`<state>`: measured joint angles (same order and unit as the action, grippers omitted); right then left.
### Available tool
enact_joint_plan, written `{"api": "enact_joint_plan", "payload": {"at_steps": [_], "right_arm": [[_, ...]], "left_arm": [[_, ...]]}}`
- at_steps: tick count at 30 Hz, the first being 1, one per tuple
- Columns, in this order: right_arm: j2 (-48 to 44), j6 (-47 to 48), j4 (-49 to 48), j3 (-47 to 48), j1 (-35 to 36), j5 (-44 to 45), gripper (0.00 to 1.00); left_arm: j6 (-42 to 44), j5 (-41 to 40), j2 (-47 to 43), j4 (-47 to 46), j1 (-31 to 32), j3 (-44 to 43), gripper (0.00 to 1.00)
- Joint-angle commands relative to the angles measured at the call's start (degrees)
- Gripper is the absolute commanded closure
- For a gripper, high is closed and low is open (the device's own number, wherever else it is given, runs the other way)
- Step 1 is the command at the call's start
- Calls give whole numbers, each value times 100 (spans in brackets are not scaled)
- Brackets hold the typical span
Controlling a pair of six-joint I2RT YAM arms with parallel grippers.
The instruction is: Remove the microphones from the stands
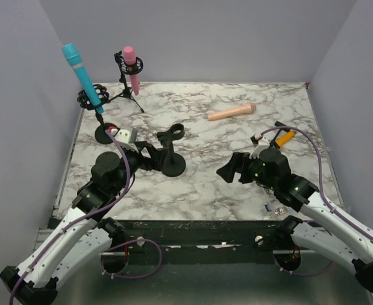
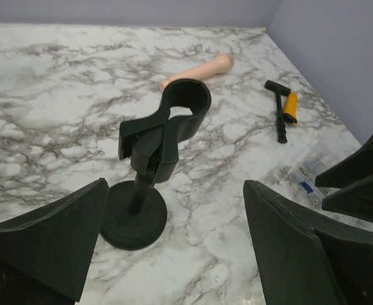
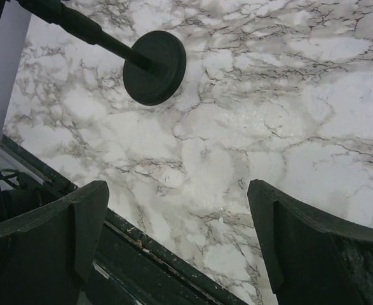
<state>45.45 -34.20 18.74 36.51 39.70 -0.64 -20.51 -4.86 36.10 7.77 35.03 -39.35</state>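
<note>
At the far left back of the marble table (image 1: 199,184), a blue microphone (image 1: 81,71) sits tilted in its holder, over a round black base (image 1: 107,133). Just right of it, a pink microphone (image 1: 131,67) stands upright in a small tripod mount (image 1: 126,93).

Nearer to me, my left pincer (image 1: 151,154) is spread wide and grips nothing. Its 2 fingers point at the black stand (image 2: 153,149), which is just ahead of them and apart from both. The stand's ring clip at the top holds nothing, and its round foot rests flat on the marble.

Beyond the stand and to its right, a peach microphone (image 1: 232,112) lies on its side on the table. It is well apart from the stand and touches neither of my pincers.

Further right, my right pincer (image 1: 232,166) is also spread wide and holds nothing. It hangs above bare marble near the front edge, and from its wrist I see the stand's foot off to the upper left.

Behind that arm lies a black tool beside an orange thing (image 1: 285,136). A small clear packet (image 2: 304,175) lies near the front right.
</note>
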Motion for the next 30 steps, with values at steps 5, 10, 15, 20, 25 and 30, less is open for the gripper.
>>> {"api": "enact_joint_plan", "payload": {"at_steps": [5,10,15,20,25,30], "right_arm": [[300,198,-488,-183,18,-208,0],[120,139,-443,-251,20,-210,0],[-182,117,-312,-326,21,-82,0],[-248,123,-250,-306,20,-72,0],[-245,128,-109,-179,21,-63,0],[-274,152,-91,-169,20,-15,0]], "left_arm": [[-742,861,266,-737,30,990,4],[-428,531,756,-863,30,745,1],[18,165,1205,-564,18,301,1],[686,-31,1542,-284,-76,-235,1],[1139,-55,2064,562,-425,-1183,1],[1581,1292,2608,1001,-638,-1864,1]]}}
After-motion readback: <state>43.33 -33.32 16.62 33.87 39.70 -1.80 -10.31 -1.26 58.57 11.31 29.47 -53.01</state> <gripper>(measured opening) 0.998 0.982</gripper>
